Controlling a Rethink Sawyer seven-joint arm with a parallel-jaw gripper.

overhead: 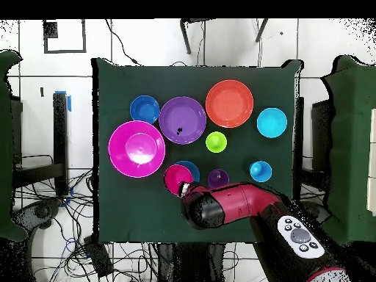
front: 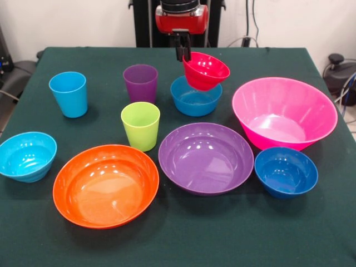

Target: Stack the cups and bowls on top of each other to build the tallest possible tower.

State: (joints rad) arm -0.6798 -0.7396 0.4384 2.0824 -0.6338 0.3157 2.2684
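My gripper [front: 182, 51] is shut on the far rim of the small red bowl [front: 207, 69]. It holds the bowl tilted in the air, just above and slightly right of the small blue bowl [front: 194, 95]. In the overhead view the red bowl [overhead: 177, 178] partly covers the blue bowl [overhead: 191, 168]. The purple cup [front: 140, 82], light blue cup [front: 68, 93] and lime green cup [front: 140, 125] stand upright and apart. The cyan bowl [front: 26, 156] sits at the left. No tower shows; no pieces are nested.
The wide orange bowl [front: 105, 184] and wide purple bowl [front: 206, 157] lie at the front. The big pink bowl [front: 283, 113] stands at the right, with the dark blue bowl [front: 285, 171] in front of it. All rest on the green table [front: 178, 239].
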